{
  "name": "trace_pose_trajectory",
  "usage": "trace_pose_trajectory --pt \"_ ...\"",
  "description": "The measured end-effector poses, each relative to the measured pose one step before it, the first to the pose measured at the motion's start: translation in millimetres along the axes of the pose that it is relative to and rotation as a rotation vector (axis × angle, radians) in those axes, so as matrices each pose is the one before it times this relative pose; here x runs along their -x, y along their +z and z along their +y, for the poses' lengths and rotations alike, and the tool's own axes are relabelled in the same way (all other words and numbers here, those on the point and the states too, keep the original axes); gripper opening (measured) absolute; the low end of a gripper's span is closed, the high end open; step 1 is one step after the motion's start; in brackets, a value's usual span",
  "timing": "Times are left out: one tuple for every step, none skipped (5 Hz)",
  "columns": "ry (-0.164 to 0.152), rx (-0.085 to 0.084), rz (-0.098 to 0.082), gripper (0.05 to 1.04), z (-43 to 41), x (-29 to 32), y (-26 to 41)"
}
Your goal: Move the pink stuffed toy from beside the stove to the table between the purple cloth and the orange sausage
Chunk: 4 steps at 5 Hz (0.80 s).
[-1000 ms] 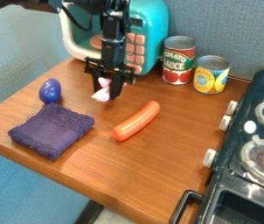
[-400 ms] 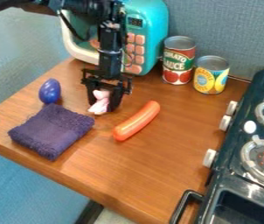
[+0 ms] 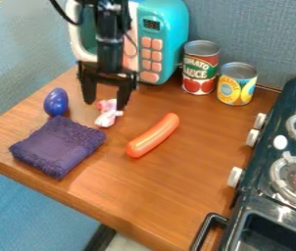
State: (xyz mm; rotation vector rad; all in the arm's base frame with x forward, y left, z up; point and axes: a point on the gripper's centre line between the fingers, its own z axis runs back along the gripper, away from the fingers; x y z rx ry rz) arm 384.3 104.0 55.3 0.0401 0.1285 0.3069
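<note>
Toy (image 3: 107, 116), pink and white, lies on the table (image 3: 183, 181) just below the gripper (image 3: 105, 105) and slightly to its camera side. Its long axis runs mostly from the back toward the camera, the near end veering a little to the picture's left, so it lies roughly across the line along which the fingers part. Those fingers stand wide apart, released, one on either side of the toy's far end. The spacing is uneven: the right-hand finger as pictured hangs very near the toy, while a wider gap separates the toy from the other; whether the nearer finger touches it, I cannot tell. Nothing is gripped. Beyond the toy, toward the camera and the picture's left, is the folded purple towel (image 3: 59, 147), its corner close by, with the blue egg (image 3: 56, 102) beside the towel's far corner. To the picture's right the sausage (image 3: 153, 136) lies at a slant, apart from the toy. Farther back stand the microwave (image 3: 171, 37) and two cans, red (image 3: 200, 68) and yellow (image 3: 236, 86), with the stove (image 3: 262, 162) along the right.
</note>
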Motion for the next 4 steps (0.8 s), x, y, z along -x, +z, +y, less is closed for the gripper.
trace_pose_trajectory --pt "-0.0173 0.001 -0.0424 1.003 -6.51 8.11 16.4" --pt "-0.0676 0.0232 -0.0356 1.002 -18.39 19.54 17.93" --pt "-0.0869 0.002 -0.0013 1.002 -18.96 25.21 6.07" --pt "-0.0628 -0.0173 0.0287 1.002 -18.16 12.79 -4.32"
